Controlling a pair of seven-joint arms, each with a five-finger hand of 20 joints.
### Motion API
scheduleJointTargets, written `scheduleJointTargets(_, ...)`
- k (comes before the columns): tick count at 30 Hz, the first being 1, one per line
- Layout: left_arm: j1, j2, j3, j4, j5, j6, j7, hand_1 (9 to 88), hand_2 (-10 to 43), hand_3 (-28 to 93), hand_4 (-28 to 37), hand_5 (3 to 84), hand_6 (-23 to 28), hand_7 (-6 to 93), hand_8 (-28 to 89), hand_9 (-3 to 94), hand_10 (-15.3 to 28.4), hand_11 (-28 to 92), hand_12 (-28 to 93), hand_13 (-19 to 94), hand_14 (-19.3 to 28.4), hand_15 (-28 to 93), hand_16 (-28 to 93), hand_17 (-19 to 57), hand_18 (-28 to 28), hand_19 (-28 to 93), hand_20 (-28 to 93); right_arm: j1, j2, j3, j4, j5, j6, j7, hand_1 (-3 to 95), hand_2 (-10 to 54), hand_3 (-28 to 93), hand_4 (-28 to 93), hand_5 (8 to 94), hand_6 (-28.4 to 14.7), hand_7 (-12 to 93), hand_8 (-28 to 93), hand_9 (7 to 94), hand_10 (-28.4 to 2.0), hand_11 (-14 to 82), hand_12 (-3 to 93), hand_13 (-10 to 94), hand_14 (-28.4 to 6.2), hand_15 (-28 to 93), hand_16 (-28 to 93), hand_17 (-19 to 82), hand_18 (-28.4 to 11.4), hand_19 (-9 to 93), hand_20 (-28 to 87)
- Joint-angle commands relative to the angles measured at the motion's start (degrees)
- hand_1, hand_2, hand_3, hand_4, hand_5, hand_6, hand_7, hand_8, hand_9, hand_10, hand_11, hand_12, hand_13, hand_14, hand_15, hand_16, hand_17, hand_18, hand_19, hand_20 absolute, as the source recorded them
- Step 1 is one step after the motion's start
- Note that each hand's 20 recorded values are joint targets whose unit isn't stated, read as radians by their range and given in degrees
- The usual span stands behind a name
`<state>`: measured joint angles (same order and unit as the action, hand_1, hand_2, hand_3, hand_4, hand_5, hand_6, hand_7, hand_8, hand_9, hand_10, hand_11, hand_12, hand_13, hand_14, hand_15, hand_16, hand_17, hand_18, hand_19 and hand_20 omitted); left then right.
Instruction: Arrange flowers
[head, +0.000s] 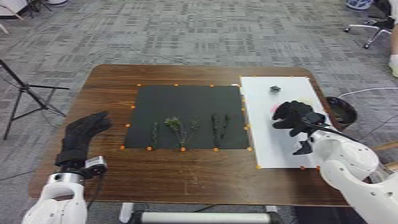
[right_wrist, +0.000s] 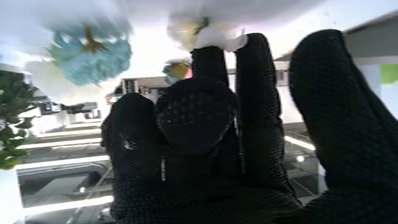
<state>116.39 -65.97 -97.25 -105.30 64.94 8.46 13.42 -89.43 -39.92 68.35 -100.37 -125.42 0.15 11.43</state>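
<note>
Over the white sheet (head: 272, 132), the right hand (head: 291, 113) reaches in from the right, with a bit of a pink flower (head: 274, 107) beside its fingers. A small dark-looking flower (head: 275, 89) lies farther up the sheet. Green stems (head: 175, 126) and darker stems (head: 215, 129) lie on the black mat (head: 169, 102). In the right wrist view the right hand (right_wrist: 258, 110) has mostly straight fingers, their tips at a white-and-yellow flower (right_wrist: 188, 33); a blue flower (right_wrist: 91, 51) and green foliage (right_wrist: 12, 117) are nearby. The left hand (head: 86, 125) hovers mostly closed over the table's left side.
Small orange markers line the mat and sheet on the brown table (head: 191, 182). A black bin (head: 344, 111) stands just beyond the table's right edge, near the right arm. A tripod (head: 35, 95) stands on the floor at the left.
</note>
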Motion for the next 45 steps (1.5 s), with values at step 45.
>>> scheduleJointTargets(45,0.2,-0.24,-0.62,-0.41,-0.64,0.38,0.31,25.4,4.3,68,-28.3,53.3,3.6,14.1,-7,52.7,15.3,23,13,43,20.1,27,2,7.2,15.6,22,24,7.6,4.5,-16.0,4.0,-3.0,11.0,-1.7,69.4,-9.5,55,-13,73.1,2.0,25,10,82.5,-8.7,7.2,38.4,89,-0.2,66,32,62,-12.6,93,65)
